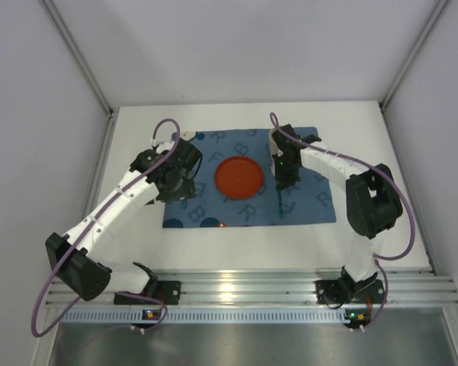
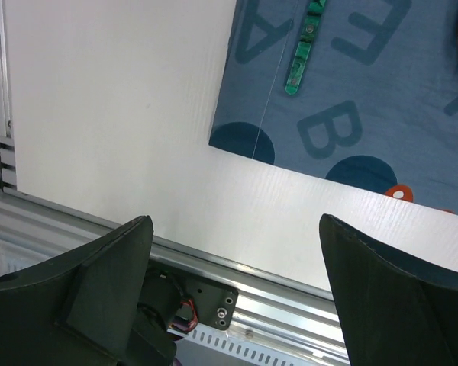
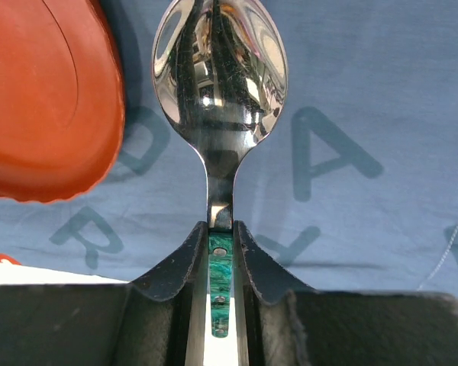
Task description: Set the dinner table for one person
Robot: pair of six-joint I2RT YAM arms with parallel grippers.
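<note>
Bright, even light pours down from overhead and the white surface (image 1: 237, 248) looks nearly flat, with only faint, soft shadows. In the top view a glare streak flares on the rail (image 1: 244, 290) at 6 o'clock. Right wrist: the spoon (image 3: 220, 72) bowl throws back hot mirror highlights. Left wrist: the dark fingers (image 2: 99, 290) at 7 and 5 o'clock blur out, while the cloth (image 2: 351, 99) stays crisp.

The blue placemat (image 1: 320, 213) is showing big darker-blue capital letters, the only readable marks. In the right wrist view, an R is lying just below the orange plate (image 1: 239, 177) and an A farther from it. In the left wrist view, an A and a B are lying well apart from the plate.
</note>
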